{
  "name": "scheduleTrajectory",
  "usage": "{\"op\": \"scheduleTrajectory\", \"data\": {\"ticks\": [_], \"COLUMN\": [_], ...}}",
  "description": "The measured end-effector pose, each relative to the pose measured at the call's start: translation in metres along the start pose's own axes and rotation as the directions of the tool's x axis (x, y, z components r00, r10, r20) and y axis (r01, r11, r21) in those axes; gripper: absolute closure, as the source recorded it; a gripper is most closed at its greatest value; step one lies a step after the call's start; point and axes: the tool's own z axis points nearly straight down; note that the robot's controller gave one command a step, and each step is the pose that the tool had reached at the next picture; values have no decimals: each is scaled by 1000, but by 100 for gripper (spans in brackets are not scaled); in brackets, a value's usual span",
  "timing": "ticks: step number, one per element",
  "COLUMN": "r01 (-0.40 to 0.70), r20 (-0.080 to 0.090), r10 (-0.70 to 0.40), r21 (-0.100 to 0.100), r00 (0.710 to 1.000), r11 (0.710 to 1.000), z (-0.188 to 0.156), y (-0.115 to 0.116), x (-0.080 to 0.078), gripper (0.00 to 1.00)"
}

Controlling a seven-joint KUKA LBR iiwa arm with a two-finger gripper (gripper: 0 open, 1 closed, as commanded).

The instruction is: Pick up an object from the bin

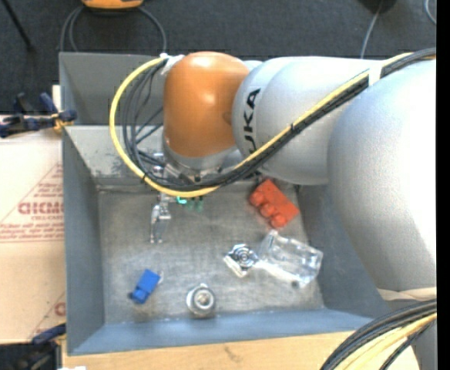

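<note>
I think this is the approach step: my gripper point(160, 220), open or closed I cannot tell, hangs over bare floor of the bin point(117, 241) and next must reach the blue block point(144, 286).

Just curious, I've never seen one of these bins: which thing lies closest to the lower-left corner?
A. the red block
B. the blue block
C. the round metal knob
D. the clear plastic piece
B: the blue block sits alone near that corner, and the other three lie further right.
</note>
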Motion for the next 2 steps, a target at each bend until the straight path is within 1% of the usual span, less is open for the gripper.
{"op": "scheduleTrajectory", "data": {"ticks": [1, 2], "r01": [496, 682], "r20": [22, 8], "r10": [-496, -682], "r21": [4, 5], "r00": [868, 731], "r11": [868, 731], "z": [74, 91], "y": [13, 23], "x": [46, 71], "gripper": [0, 0]}}
